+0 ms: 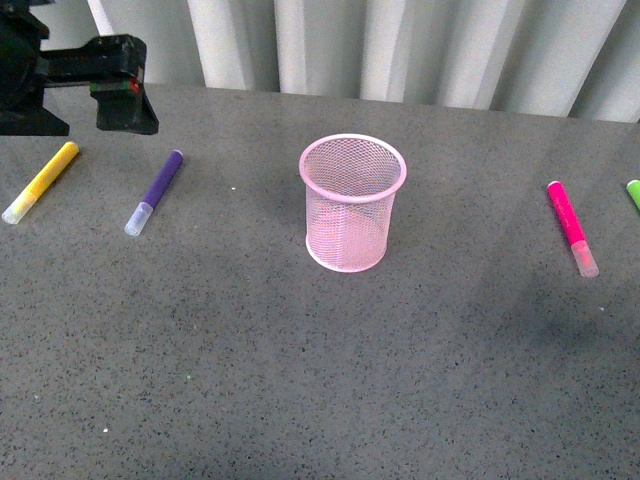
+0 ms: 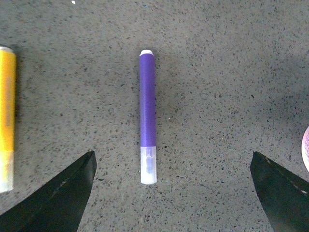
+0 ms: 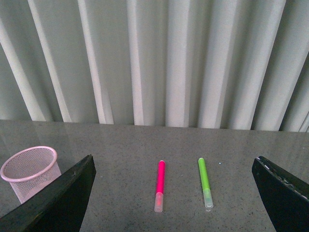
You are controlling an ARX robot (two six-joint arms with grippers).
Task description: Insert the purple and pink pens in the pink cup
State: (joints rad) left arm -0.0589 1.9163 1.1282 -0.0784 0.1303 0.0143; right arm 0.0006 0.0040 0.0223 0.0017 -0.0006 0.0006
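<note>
The pink cup (image 1: 353,202) stands upright and empty at the middle of the grey table. The purple pen (image 1: 155,191) lies flat left of it, clear cap toward me. My left gripper (image 2: 174,193) hovers above this pen, open, and the pen (image 2: 147,116) lies ahead of its spread jaws. The left arm shows at the far left of the front view (image 1: 95,75). The pink pen (image 1: 571,226) lies flat at the right. My right gripper (image 3: 174,193) is open and looks at the pink pen (image 3: 160,185) from a distance. The cup also shows in the right wrist view (image 3: 30,172).
A yellow marker (image 1: 40,181) lies left of the purple pen, and shows in the left wrist view (image 2: 7,116). A green marker (image 1: 633,192) lies at the right edge, beside the pink pen (image 3: 205,182). A pleated grey curtain (image 1: 400,45) closes the far side of the table.
</note>
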